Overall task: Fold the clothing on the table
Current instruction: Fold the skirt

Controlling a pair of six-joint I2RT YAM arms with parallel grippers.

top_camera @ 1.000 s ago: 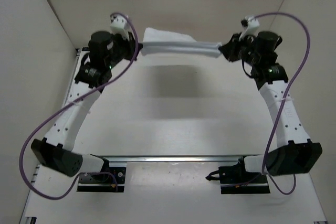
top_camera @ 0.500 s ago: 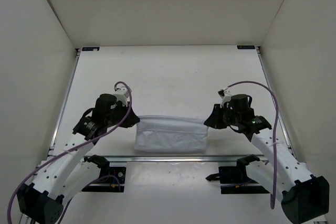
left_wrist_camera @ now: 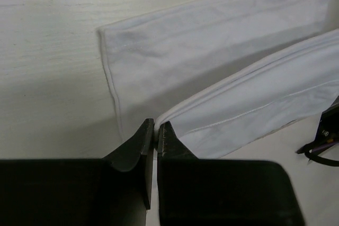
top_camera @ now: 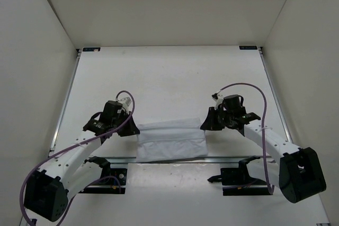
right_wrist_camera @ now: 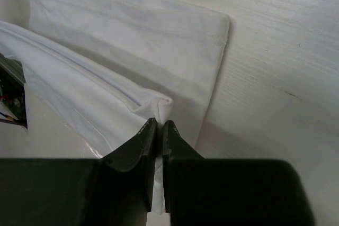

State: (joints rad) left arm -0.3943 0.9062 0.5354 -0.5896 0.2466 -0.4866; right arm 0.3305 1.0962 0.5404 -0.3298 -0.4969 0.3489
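The white clothing point(top_camera: 170, 140) lies near the front edge of the table point(top_camera: 169, 78), its near part hanging over the aluminium rail. My left gripper point(top_camera: 133, 129) is shut on its left corner and my right gripper point(top_camera: 204, 124) is shut on its right corner. In the left wrist view the jaws of the gripper point(left_wrist_camera: 155, 126) pinch a hemmed edge of the clothing point(left_wrist_camera: 222, 72), held just above a lower layer flat on the table. The right wrist view shows that gripper point(right_wrist_camera: 159, 123) clamping a bunched corner of the clothing point(right_wrist_camera: 132, 51) over another flat layer.
White walls enclose the table on the left, back and right. The aluminium rail point(top_camera: 222, 158) runs along the front, with the two arm bases point(top_camera: 103, 180) point(top_camera: 243, 175) and purple cables point(top_camera: 254, 91) just below it.
Both arms have swung from the far back of the table to the front, carrying the clothing with them. The raised edge has since sunk lower over the lying part.
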